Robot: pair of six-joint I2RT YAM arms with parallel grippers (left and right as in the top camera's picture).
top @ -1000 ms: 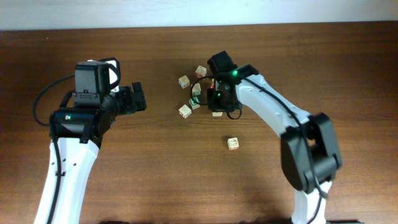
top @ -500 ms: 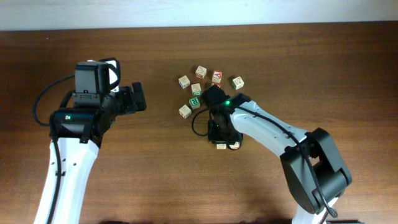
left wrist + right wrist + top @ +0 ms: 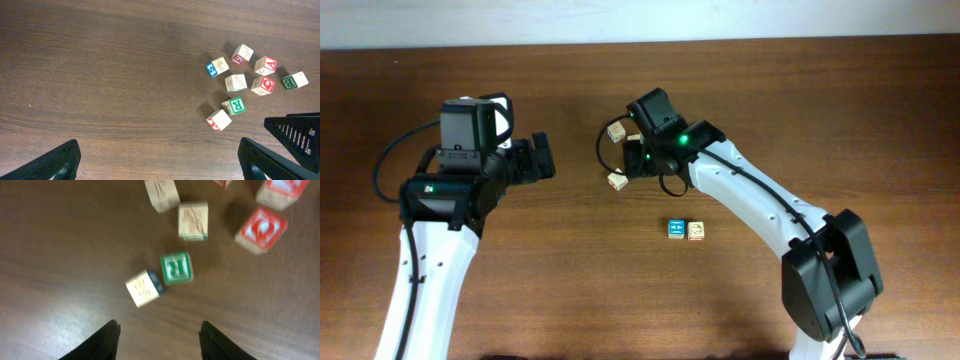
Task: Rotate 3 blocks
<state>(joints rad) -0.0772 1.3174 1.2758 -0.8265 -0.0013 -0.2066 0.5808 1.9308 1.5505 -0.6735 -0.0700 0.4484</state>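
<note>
The blue-faced block (image 3: 675, 229) and the pale block with an orange-red mark (image 3: 696, 230) lie side by side on the table, in front of the cluster. The green block with a white R (image 3: 176, 268) sits at the cluster's near edge, and shows too in the left wrist view (image 3: 233, 105). My right gripper (image 3: 161, 332) hovers over it, open and empty; in the overhead view the right gripper (image 3: 636, 160) covers most of the cluster. My left gripper (image 3: 542, 158) rests open and empty at the left, away from all blocks, its jaws spread wide over bare wood (image 3: 160, 160).
A pale block with a blue side (image 3: 144, 287) touches the green block's corner. Other pale blocks (image 3: 193, 221) and red-faced blocks (image 3: 261, 228) lie just beyond. Two pale blocks (image 3: 616, 131) (image 3: 617, 181) show left of the right gripper.
The right gripper let go of the blue block beside the orange-marked one, opened, and swung back up to the cluster. The left arm has not moved.
</note>
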